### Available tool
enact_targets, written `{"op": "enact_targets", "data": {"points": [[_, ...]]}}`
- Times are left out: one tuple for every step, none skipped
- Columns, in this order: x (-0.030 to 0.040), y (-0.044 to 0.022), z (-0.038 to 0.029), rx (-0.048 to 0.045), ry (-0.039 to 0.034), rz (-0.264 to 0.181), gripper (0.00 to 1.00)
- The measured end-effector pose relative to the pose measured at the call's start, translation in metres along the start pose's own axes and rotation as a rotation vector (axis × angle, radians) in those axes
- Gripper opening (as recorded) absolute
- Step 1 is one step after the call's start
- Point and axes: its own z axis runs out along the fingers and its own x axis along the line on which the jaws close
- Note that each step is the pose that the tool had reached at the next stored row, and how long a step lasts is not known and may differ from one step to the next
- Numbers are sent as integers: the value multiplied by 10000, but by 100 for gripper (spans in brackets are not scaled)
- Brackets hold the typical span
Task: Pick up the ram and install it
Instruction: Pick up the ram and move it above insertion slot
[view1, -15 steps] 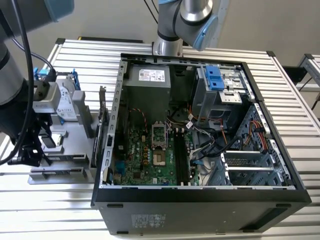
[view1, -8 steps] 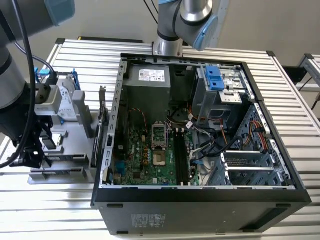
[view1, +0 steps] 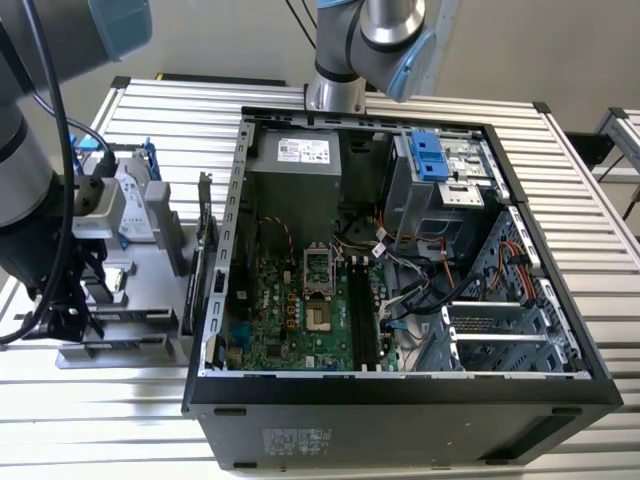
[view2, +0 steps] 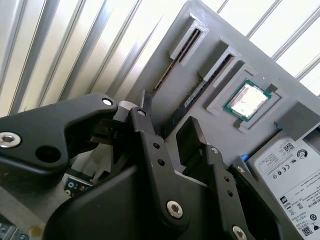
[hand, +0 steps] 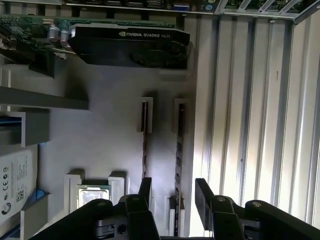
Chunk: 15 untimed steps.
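Two ram sticks stand on edge in slots of a grey parts holder (hand: 100, 135). In the first wrist view, one ram (hand: 179, 145) runs between my gripper's two black fingers, and the other ram (hand: 144, 145) lines up with one finger (hand: 145, 187). My gripper (hand: 174, 192) is open and hangs just above that stick without touching it. The second wrist view shows the same ram (view2: 197, 92) leading in between the fingers of the gripper (view2: 167, 117). In the exterior view the gripper (view1: 70, 310) is low over the holder (view1: 140, 300), at the exterior view's left, outside the computer case (view1: 400, 390).
Also on the holder are a square silver processor chip (hand: 94, 194), a hard drive (view2: 290, 170) in a blue bracket, and a black graphics card (hand: 130, 45). The open case shows its motherboard (view1: 300, 310) with long memory slots (view1: 365, 315). Everything rests on a slatted metal table (view1: 600, 230).
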Motion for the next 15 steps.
{"op": "enact_targets", "data": {"points": [[-3,0,5,5,-3,1,100],[-7,-1,9,11,-8,1,100],[-11,-1,14,15,-13,0,100],[-15,-1,19,18,-17,0,100],[-19,-1,23,21,-20,0,100],[-23,-2,29,22,-22,0,100],[-26,-2,35,22,-23,0,100],[-28,-3,40,22,-23,1,100],[-31,-3,46,22,-24,0,100],[-34,-3,52,24,-25,0,100],[-36,-3,59,25,-26,0,100],[-38,-3,67,25,-26,1,100],[-40,-2,74,26,-27,0,100],[-42,-1,82,27,-27,0,100],[-44,-1,89,30,-27,0,100]]}}
